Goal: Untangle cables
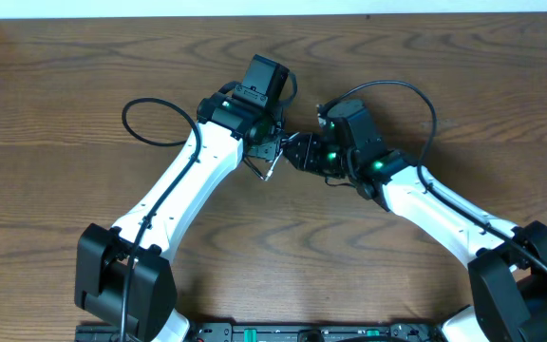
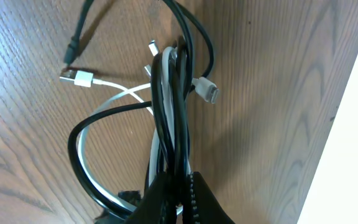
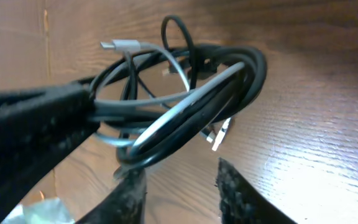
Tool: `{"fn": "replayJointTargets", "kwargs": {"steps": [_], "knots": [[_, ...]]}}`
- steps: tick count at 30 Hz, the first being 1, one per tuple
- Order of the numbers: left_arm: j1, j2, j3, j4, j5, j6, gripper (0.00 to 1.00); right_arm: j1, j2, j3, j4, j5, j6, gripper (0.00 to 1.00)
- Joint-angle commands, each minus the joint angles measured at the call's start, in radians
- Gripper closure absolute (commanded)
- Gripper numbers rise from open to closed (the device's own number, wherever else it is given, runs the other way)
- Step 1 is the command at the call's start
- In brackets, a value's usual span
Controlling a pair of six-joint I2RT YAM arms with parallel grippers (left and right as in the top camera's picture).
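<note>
The black cable [image 2: 180,106] and the white cable [image 2: 114,93] are wound together in one tangled bundle, with small plug ends sticking out. My left gripper [image 2: 178,190] is shut on the bundle and holds it well above the wooden table. In the overhead view the bundle [image 1: 272,163] is mostly hidden between the two grippers at the table's middle. My right gripper [image 3: 182,183] is open right below the bundle [image 3: 185,106]; its left finger touches the looped black cable. The left gripper's fingers show at the left of the right wrist view [image 3: 36,124].
The thicker black arm wires loop over the table at the left [image 1: 145,122] and behind the right arm [image 1: 416,100]. The table's far edge [image 1: 273,14] meets a white wall. The two wrists are close together [image 1: 297,147].
</note>
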Motion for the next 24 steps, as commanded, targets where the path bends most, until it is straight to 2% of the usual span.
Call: {"fn": "replayJointTargets", "kwargs": {"steps": [1, 5, 8, 11, 13, 17, 24], "knots": [[0.003, -0.003, 0.002, -0.003, -0.016, -0.076, 0.93, 0.002, -0.058, 0.000, -0.010, -0.027, -0.101, 0.64], [0.003, -0.003, 0.002, -0.003, -0.016, -0.152, 0.93, 0.002, -0.067, 0.000, -0.023, -0.020, -0.108, 0.63], [0.003, -0.003, 0.002, -0.003, -0.016, -0.160, 0.92, 0.002, -0.067, 0.000, 0.003, -0.020, -0.108, 0.50], [0.003, -0.003, 0.002, -0.003, -0.004, -0.161, 0.93, 0.002, -0.067, 0.000, 0.048, -0.009, -0.108, 0.44], [0.003, -0.003, 0.002, -0.003, 0.020, -0.175, 0.92, 0.007, -0.064, 0.000, 0.056, 0.043, -0.106, 0.45], [0.003, -0.003, 0.002, -0.003, 0.048, -0.193, 0.93, 0.032, -0.026, 0.000, 0.051, 0.143, -0.056, 0.56], [0.003, -0.003, 0.002, -0.003, 0.076, -0.193, 0.92, 0.054, 0.072, 0.000, 0.132, 0.183, -0.010, 0.60]]}}
